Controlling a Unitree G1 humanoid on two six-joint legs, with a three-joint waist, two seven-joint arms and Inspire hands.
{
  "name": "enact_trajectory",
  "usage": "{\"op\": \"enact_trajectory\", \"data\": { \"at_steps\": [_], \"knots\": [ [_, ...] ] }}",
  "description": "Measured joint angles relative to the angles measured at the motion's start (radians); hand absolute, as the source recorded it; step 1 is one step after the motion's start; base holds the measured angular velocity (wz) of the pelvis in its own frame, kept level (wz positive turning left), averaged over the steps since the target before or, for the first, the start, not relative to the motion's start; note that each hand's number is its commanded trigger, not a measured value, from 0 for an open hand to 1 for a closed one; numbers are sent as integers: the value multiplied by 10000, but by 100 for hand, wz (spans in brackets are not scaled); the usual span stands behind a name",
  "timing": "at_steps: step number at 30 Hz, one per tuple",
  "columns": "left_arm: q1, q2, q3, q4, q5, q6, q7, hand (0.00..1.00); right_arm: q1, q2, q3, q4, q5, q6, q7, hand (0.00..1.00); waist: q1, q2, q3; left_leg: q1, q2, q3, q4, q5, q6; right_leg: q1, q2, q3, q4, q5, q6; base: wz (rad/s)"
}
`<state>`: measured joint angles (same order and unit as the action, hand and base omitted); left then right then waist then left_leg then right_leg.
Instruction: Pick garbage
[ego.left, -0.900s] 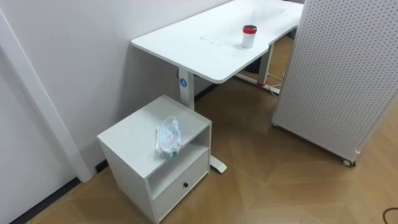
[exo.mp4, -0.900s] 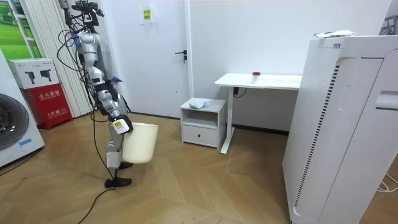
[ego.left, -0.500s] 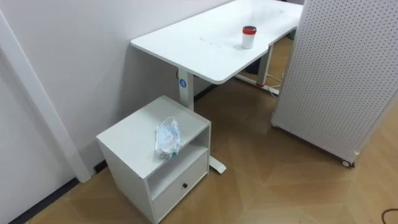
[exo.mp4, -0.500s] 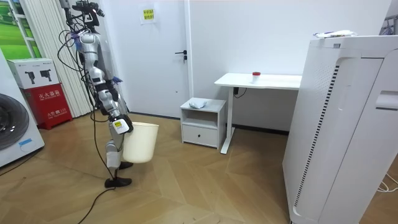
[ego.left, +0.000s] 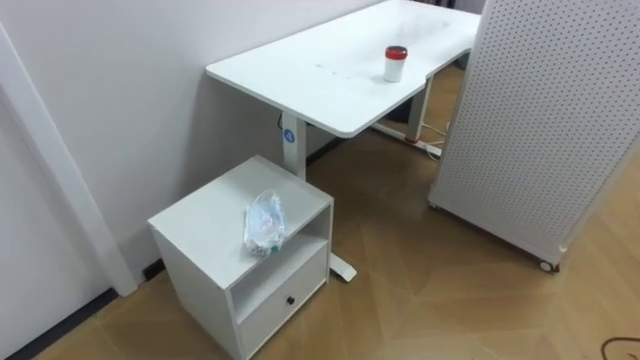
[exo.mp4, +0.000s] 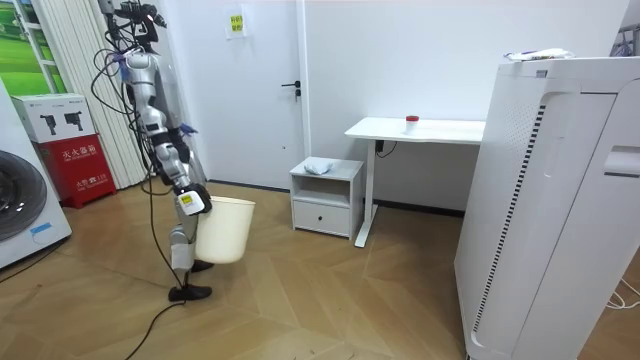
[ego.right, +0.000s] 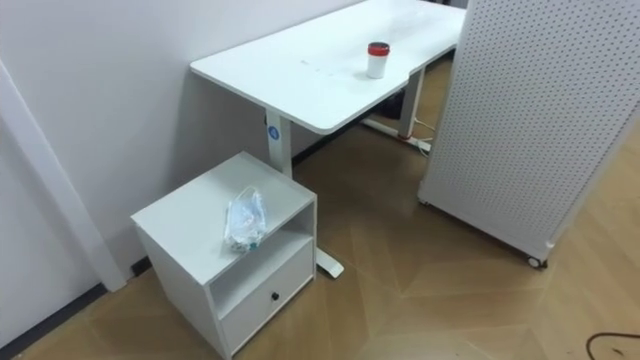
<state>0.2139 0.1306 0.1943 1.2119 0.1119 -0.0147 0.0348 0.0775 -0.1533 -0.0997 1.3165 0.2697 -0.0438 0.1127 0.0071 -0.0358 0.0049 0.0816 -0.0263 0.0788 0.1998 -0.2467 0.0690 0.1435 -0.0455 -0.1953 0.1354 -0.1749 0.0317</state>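
A crumpled clear plastic bag (ego.left: 265, 222) lies on top of a low white cabinet (ego.left: 200, 225), near its front edge above the open shelf. In the room view the same bag (exo.mp4: 318, 165) is a pale lump on the cabinet (exo.mp4: 326, 196) by the wall. I stand a few steps from it, toward the room view's left, facing it. My right hand (exo.mp4: 189, 200) hangs at my side, shut on the rim of a cream waste bin (exo.mp4: 225, 232) held off the floor.
A white desk (ego.left: 320, 75) stands right of the cabinet with a red-lidded white cup (ego.left: 396, 62) on it. A tall white perforated unit on wheels (ego.left: 540, 120) stands at the right. Wood floor lies between me and the cabinet. A washing machine (exo.mp4: 20, 215) sits behind me.
The eye view has shifted a little, so cabinet and desk sit slightly further left: the camera's own move. The bag lies as before, and the bin stays at my side.
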Motion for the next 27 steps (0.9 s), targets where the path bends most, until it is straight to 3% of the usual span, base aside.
{"op": "enact_trajectory", "data": {
  "at_steps": [6,9,12,14,16,18,19,20,21,22,23,24,25,26,27],
  "knots": [
    [223,53,4,388,16,252,46,0,12,64,-96,34,38,20,-3,100,7,-68,22,-43,13,-14,115,-3,0,-15,13,2,14,-3,-4,1],
    [261,43,116,452,103,444,39,0,-20,67,-90,16,4,27,25,100,70,-58,3,-342,122,-29,586,-212,-23,-226,84,3,178,-97,-91,2],
    [258,69,446,432,122,583,12,0,-30,66,-58,36,-23,111,135,100,255,-29,-3,-708,344,-58,1610,-653,-170,-245,249,-60,447,-370,-196,1],
    [212,98,402,430,23,702,-4,0,-57,69,22,39,11,181,156,100,268,-26,8,-1030,582,-109,2566,-968,-410,-319,430,-79,863,-680,-311,9],
    [122,102,374,447,-12,831,-11,0,-81,82,20,19,46,202,177,100,275,-25,9,-1349,723,59,3226,-1065,-524,-500,490,-17,1241,-1102,-533,14],
    [116,84,372,434,110,868,-10,0,-81,81,0,26,91,200,193,100,251,-46,20,-1799,854,226,4170,-944,-702,-615,491,-22,1610,-1325,-697,21],
    [132,73,346,441,103,901,-8,0,-80,76,4,9,98,207,182,100,209,-175,77,-2509,865,173,5353,-487,-770,-540,489,130,1738,-1435,-830,29],
    [145,37,182,422,45,915,-20,0,-21,31,13,-60,280,197,101,100,221,-163,38,-3055,717,134,5611,-441,-613,-488,455,327,1793,-1503,-898,38],
    [139,9,112,401,-6,914,-36,0,31,-16,-2,-80,421,192,53,100,203,-129,27,-3339,598,128,5242,-464,-571,-487,450,368,1792,-1539,-927,43],
    [154,2,6,322,-6,923,-64,0,104,-75,-18,-67,611,211,-32,100,217,-143,17,-3853,326,158,4195,-316,-618,-536,446,535,1823,-1628,-955,27],
    [312,12,-17,200,0,912,-60,0,104,-96,-29,-39,628,247,-84,100,332,-137,10,-4193,123,135,2941,141,-743,-529,430,785,1894,-1745,-980,8],
    [385,12,-15,186,7,912,-61,0,92,-115,-21,-39,619,246,-94,100,381,-123,6,-4291,86,130,2286,427,-766,-509,430,884,1921,-1815,-976,-36],
    [519,28,-12,186,-1,913,-60,0,139,-128,15,-45,616,253,-91,100,556,-51,41,-4377,108,132,1338,1191,-706,-412,427,1134,1912,-1933,-948,-62],
    [653,31,4,187,1,912,-56,0,189,-122,139,-127,597,306,-56,100,575,-88,24,-4298,128,130,867,1922,-692,-266,323,1208,1864,-2053,-922,-61],
    [662,27,0,186,1,910,-57,0,206,-122,200,-243,598,317,-36,100,529,-111,28,-4234,95,158,812,2239,-628,-164,282,1255,1803,-2105,-857,-44]
  ]
}}
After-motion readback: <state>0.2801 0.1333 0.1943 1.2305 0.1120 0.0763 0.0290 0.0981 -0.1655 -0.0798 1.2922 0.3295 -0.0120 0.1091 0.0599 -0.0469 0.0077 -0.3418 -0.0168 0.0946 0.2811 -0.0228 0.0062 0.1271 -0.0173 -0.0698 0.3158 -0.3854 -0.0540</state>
